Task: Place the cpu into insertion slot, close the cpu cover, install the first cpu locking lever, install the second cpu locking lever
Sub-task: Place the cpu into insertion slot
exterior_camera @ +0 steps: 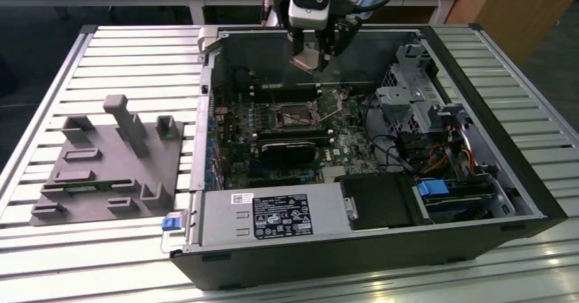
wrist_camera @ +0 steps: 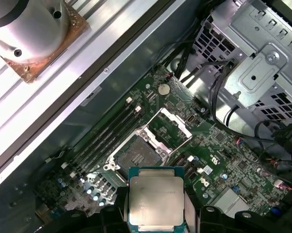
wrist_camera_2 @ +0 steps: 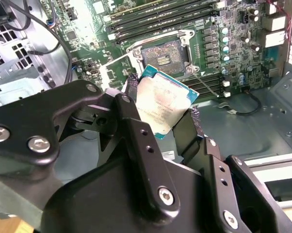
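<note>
Right up close, the gripper (wrist_camera_2: 163, 99) was pinching the chip (wrist_camera_2: 158, 109) by two opposite edges, its black fingers (wrist_camera_2: 136, 126) pressed tight against it. The chip's dull silver-tan top faced the camera in both wrist views. It hung tilted in the air, well clear of the green board (wrist_camera_2: 233, 58) below. Just past it, the socket (wrist_camera_2: 163, 57) lay bare: a dark square inside a silvery rim. Its cover (wrist_camera: 176, 120) was swung open, lying back right beside the socket. A thin lever (wrist_camera_2: 206, 82) stuck up free along one side. In the exterior view, the gripper hovered over the board's far edge, with the socket nearer the board's middle. The open computer case (exterior_camera: 407, 249) lay on its side on the slatted table (exterior_camera: 135, 52). A grey holder block (exterior_camera: 100, 167) sat toward the table's edge on the exterior view's left.
</note>
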